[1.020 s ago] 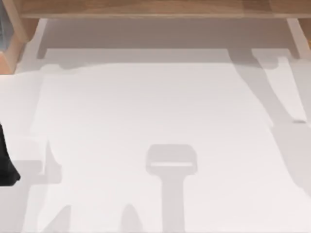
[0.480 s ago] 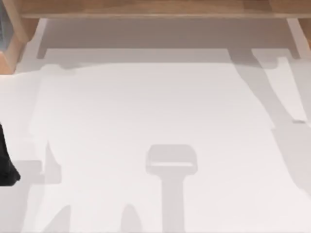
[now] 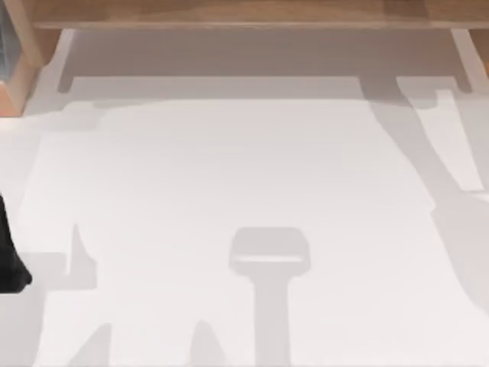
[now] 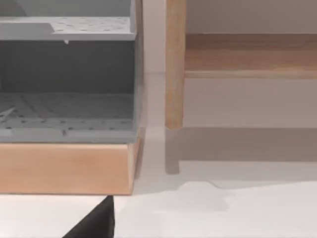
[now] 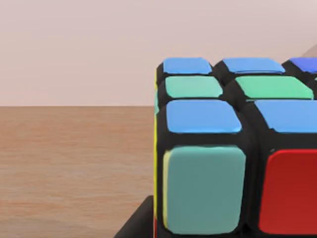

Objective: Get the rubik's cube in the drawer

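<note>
White and matte, the table (image 3: pixel 229 168) lay smooth under soft grey shadows in the top view; along its far edge ran one pale wooden frame (image 3: pixel 229 11) with a straight grain; at the table's left edge sat one black, rounded part of the left arm (image 3: pixel 9 260), low and apart from the frame.

From the left wrist view, one grey drawer unit (image 4: pixel 64 59) showed two flat perforated shelves, one above the other, dotted with small holes; it rested on one blocky base of light wood (image 4: pixel 64 166); just beside it stood one square wooden post (image 4: pixel 174 64), upright; one black wedge of the left gripper (image 4: pixel 96 223) sat near the base's corner, and whether that gripper was released or clenched could not be told.

From the right wrist view, one rubik's cube (image 5: pixel 233 148) sat close up, its glossy rounded tiles set in a black grid; blue and green tiles covered the top face, one teal and one red tile showed on the front, with a yellow sliver at the side edge; behind it stretched one brown wood-grain surface (image 5: pixel 74 163) below a plain pinkish wall; one black piece of the right gripper (image 5: pixel 136 225) touched the cube's lower corner, and whether it grasped the cube could not be told.
</note>
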`<action>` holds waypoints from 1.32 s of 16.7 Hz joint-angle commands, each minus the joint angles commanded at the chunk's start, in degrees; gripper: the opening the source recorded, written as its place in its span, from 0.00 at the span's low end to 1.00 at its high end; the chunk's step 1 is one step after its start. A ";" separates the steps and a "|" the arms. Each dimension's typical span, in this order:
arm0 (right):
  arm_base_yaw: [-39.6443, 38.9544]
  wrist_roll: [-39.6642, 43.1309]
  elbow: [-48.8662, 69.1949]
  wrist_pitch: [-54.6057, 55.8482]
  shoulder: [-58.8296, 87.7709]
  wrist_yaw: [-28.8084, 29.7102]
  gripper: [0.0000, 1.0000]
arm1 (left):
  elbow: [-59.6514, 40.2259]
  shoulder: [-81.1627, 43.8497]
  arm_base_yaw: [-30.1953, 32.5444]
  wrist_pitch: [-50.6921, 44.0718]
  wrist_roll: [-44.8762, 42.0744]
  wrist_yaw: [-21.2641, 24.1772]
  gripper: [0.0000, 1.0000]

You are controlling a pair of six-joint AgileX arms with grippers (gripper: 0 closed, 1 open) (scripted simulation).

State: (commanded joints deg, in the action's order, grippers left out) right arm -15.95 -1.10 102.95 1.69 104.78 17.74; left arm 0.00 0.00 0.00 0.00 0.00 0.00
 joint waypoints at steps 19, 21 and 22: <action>20.40 27.56 54.78 -79.03 11.05 -6.84 0.00 | 0.00 0.00 0.00 0.00 0.00 0.00 1.00; 23.96 28.12 58.79 -87.17 18.56 -8.67 0.00 | 0.00 0.00 0.00 0.00 0.00 0.00 1.00; 25.66 28.07 60.29 -90.35 22.70 -9.65 0.00 | 0.00 0.00 0.00 0.00 0.00 0.00 1.00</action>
State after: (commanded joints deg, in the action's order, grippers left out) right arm 9.71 26.97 163.24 -88.66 127.49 8.09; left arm 0.00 0.00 0.00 0.00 0.00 0.00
